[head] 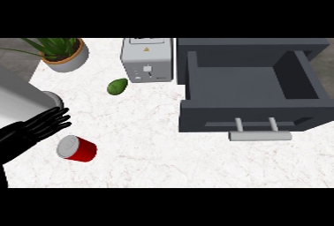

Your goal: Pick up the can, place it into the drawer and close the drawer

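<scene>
Left hand (40, 125) near can (77, 148), fingers straight, empty. Can upright: wrap across body, then lift toward open drawer (251, 120).

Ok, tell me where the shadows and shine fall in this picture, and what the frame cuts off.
Head view: even light on the pale counter; the open drawer is shaded darker along its inner walls; the red can, standing upright, shows a pale sheen on its metal end; the potted plant is cut by the upper edge; the left hand enters from the left edge, its forearm cropped.
</scene>
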Motion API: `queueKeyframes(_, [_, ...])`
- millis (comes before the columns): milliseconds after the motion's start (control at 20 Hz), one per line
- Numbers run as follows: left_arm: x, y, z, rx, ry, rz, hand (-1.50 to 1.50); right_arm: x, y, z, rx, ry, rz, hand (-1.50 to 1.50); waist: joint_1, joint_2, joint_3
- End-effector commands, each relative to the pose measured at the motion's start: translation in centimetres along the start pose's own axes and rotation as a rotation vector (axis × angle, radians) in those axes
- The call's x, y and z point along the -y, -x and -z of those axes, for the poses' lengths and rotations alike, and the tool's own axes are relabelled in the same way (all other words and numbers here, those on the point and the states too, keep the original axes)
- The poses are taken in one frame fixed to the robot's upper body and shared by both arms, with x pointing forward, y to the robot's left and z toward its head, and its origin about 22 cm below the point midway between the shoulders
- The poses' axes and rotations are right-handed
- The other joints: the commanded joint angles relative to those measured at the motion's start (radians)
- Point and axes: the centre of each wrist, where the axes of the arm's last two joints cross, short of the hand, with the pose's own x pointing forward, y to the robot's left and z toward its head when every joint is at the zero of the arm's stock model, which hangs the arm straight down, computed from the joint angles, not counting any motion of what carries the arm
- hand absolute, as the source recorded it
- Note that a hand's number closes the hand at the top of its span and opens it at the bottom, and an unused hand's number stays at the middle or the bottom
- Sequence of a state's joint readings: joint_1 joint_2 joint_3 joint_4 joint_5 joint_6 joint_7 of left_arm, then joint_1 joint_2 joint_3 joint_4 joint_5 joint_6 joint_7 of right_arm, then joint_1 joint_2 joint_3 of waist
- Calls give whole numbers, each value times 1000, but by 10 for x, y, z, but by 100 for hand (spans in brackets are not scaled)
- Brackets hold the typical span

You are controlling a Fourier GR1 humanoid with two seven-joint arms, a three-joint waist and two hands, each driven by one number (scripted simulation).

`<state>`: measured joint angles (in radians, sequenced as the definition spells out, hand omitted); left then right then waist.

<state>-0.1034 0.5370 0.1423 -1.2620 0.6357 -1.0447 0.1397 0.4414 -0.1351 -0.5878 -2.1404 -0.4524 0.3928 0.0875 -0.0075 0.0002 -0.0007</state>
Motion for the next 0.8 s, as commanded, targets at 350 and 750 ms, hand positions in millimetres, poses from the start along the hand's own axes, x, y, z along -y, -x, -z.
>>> queueKeyframes(350, [-21, 35, 14, -23, -53, 24, -150, 1, 5, -9, 8, 0, 0, -150, -3, 1, 0])
queueKeyframes(750, [-18, 78, 10, -43, -93, 24, -150, 19, -6, 1, 14, -29, 2, -150, -10, 4, -2])
